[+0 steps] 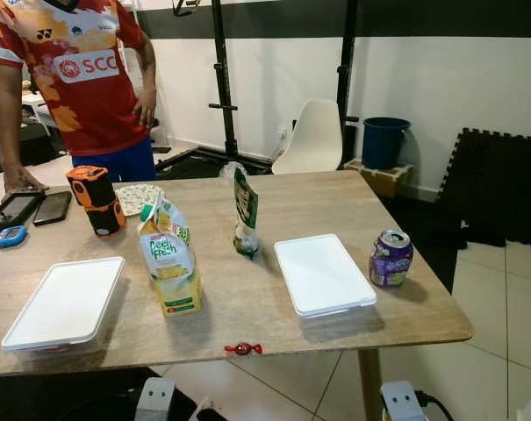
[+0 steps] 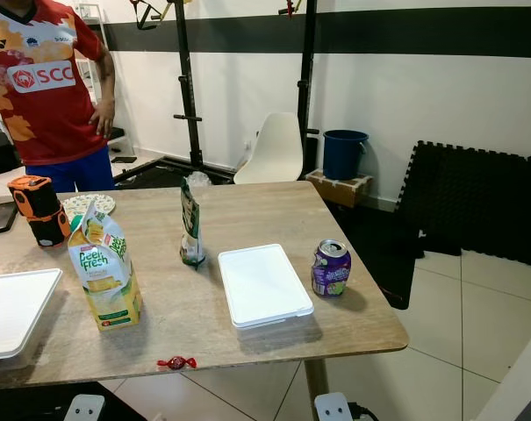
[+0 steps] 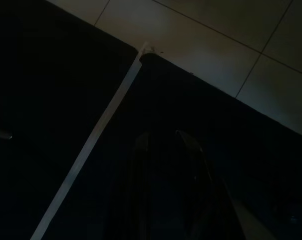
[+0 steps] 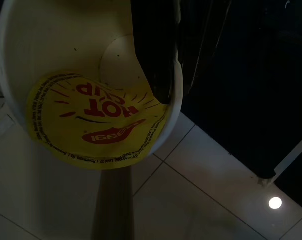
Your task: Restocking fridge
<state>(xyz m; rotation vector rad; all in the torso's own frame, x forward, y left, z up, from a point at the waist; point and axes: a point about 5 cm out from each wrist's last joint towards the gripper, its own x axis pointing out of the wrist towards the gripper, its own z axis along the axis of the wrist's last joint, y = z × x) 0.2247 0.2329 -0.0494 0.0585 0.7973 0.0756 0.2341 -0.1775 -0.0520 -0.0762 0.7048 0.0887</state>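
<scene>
We hold a Hot Cup noodle cup (image 4: pixel 91 90) clamped in the right gripper (image 4: pixel 155 60); left gripper (image 3: pixel 163 150) idle, can't tell its opening. Juice carton (image 1: pixel 170 263), can (image 1: pixel 390 258), pouch (image 1: pixel 245 213) mid-frame, unstocked.

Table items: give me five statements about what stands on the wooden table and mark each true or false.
1. The purple can stands upright near the table's right edge. True.
2. The juice carton lies flat on its side. False: it stands upright, its top opened.
3. Two white lidded containers, one at the left and one right of centre, rest on the table. True.
4. The red wrapped candy sits on the right container's lid. False: it lies on the bare table near the front edge.
5. The right pincer is shut on the green pouch. False: it holds a Hot Cup noodle cup.
</scene>
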